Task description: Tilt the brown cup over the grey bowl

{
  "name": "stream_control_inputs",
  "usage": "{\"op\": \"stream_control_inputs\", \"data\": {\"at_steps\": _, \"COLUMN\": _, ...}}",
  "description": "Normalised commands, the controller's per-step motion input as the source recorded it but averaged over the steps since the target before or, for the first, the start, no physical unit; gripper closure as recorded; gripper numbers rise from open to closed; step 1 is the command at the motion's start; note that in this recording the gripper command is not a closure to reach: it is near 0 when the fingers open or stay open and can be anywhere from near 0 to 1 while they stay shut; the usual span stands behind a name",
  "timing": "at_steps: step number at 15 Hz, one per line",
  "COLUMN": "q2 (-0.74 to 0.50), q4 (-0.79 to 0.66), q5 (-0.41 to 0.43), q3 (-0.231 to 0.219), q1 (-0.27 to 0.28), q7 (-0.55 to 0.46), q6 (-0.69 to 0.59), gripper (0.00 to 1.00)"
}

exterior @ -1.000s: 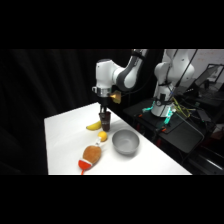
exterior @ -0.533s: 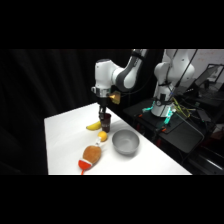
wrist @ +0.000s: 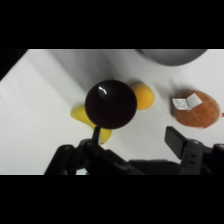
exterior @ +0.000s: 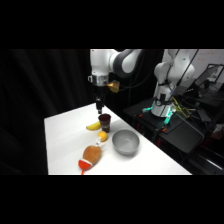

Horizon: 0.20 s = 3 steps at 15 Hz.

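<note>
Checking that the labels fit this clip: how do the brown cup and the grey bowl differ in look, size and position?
The brown cup is dark reddish-brown, narrow and taller than wide; the grey bowl is pale grey, wide and shallow. The cup is much the smaller. The cup sits directly under the gripper, beside the yellow fruits; the bowl stands apart from the gripper, nearer the table's edge. Both are round, open-topped and upright on the white table.
</note>
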Motion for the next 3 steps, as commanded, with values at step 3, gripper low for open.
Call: {"op": "stream_control_inputs", "data": {"at_steps": 3, "q2": -0.51, "q4": 0.24, "q5": -0.086, "q3": 0.068, "q1": -0.086, "q7": -0.13, "q6": -0.67, "gripper": 0.0}}
